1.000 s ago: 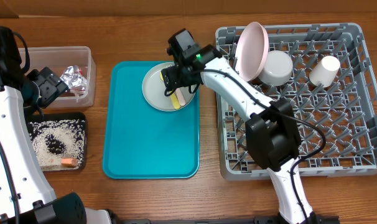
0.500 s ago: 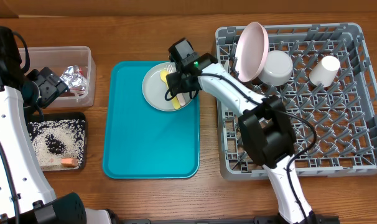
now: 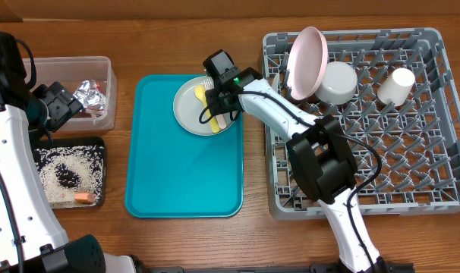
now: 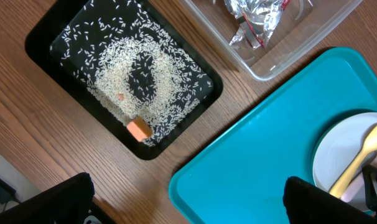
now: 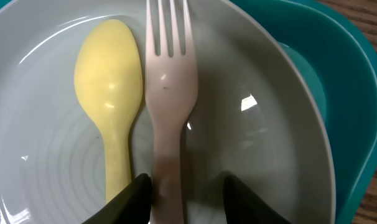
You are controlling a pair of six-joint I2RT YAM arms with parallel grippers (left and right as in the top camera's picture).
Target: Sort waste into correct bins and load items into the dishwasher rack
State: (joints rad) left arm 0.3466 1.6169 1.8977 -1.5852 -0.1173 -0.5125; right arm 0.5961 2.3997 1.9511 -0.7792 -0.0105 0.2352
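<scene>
Right pincer (image 5: 187, 198) half-spread astride pale fork (image 5: 168, 93) handle, yellow spoon (image 5: 109, 68) just beside it, both on grey-green plate (image 5: 257, 155), left pincer (image 4: 188, 202) spread wide left of teal tray (image 4: 251, 155).

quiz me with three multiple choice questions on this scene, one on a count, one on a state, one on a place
1. Things in the rack: A one, B three, C five.
2. The left pincer is: A open, B shut, C out of view.
3. The cube lies in: A the rack, B the black tray, C the left pincer.
Answers: 1 B, a pink plate, bowl and cup stand there; 2 A, its jaws stand wide apart; 3 B, it sits beside the rice.
</scene>
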